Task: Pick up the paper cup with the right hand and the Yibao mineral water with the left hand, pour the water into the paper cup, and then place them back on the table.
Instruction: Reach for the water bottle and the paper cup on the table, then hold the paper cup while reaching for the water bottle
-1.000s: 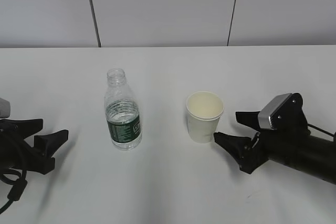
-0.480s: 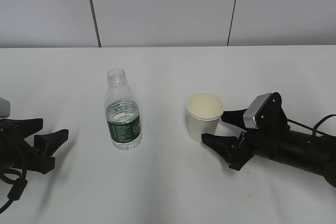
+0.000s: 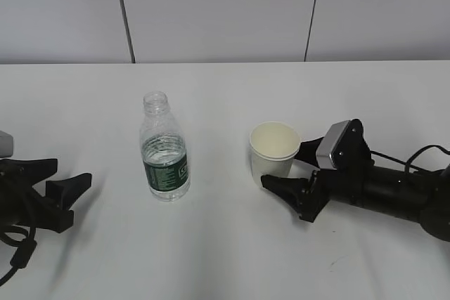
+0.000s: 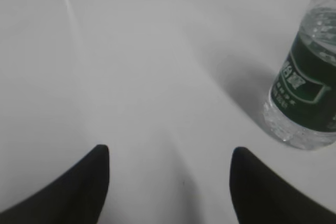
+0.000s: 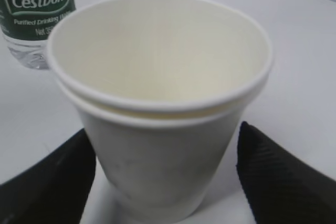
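The paper cup [image 3: 273,156] stands upright on the white table [image 3: 225,89], right of centre. It shows a double rolled rim and fills the right wrist view [image 5: 157,77]. My right gripper [image 3: 284,164] is open, one finger on each side of the cup's lower part [image 5: 165,135], with small gaps. The Yibao mineral water bottle [image 3: 164,149] stands upright and capless left of the cup. It also shows in the left wrist view [image 4: 307,93] and the right wrist view [image 5: 37,3]. My left gripper [image 3: 72,171] is open and empty at the table's left, well short of the bottle [image 4: 169,151].
A grey panelled wall [image 3: 225,12] runs behind the table's far edge. A black cable [image 3: 422,152] loops over the right arm, and another [image 3: 17,251] hangs from the left arm at the front left.
My right gripper has moved left along the table until its open fingers straddle the paper cup. The left gripper, the bottle and the cup have not moved.
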